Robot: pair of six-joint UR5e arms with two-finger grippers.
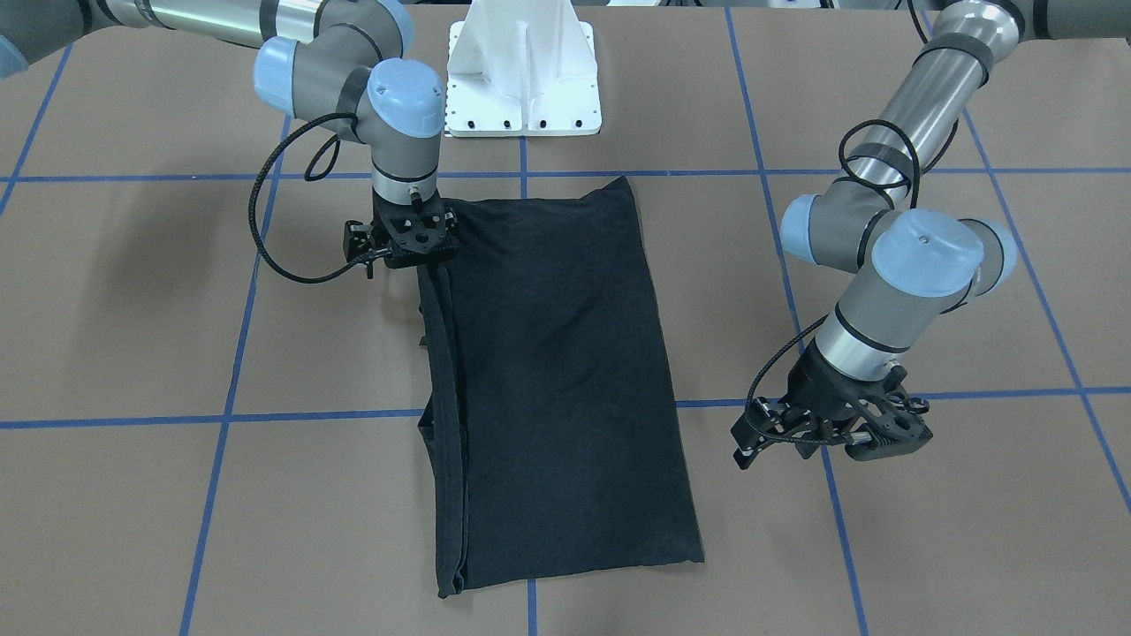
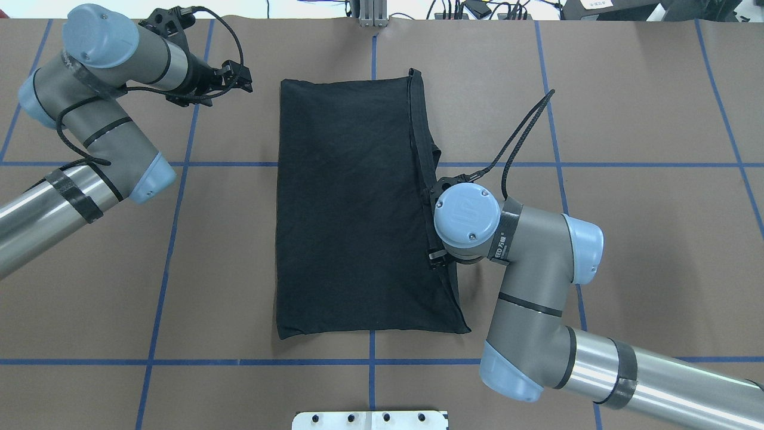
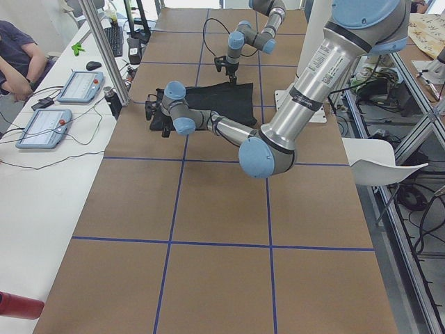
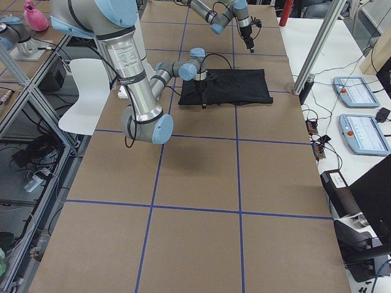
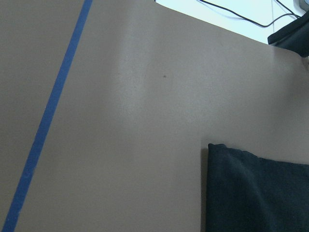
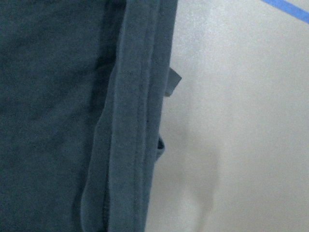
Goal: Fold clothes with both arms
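T-shirt (image 2: 346, 203) folded lengthwise; right jaws over its layered edge, left jaws aside, both spread wide.

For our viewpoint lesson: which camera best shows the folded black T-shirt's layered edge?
The right wrist-mounted view: the layered edge is seen close, its stitched bands distinct. The front-facing view shows its length, but small; overhead, the right arm covers part; the side views show it tiny; the left wrist shows only a T-shirt corner.

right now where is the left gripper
In the overhead view the left gripper is at the upper left, off the black T-shirt, just beyond its far left corner, over the brown table.
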